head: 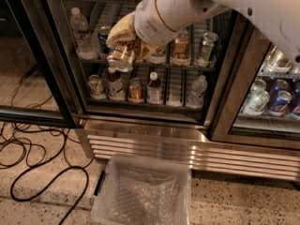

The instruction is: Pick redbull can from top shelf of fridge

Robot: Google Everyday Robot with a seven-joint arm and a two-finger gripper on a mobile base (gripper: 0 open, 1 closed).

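Clear bin point(150, 159) is seen below on the floor. The redbull can point(119, 57) is pinched, tilted, in the hand point(129, 46), just past the wire surface's point(187, 65) front edge. Risk: it could be lost from a tilted grip, or the Pepsi can point(104, 36) clipped.

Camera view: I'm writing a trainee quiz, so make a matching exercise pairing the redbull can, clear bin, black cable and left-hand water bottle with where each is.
1 redbull can
2 clear bin
3 black cable
4 water bottle

A on the floor, left of the bin
B standing upright on a rack
C held in the jaws of the gripper, in front of the fridge racks
D on the floor, below the fridge's steel base

Pairs: 1-C; 2-D; 3-A; 4-B
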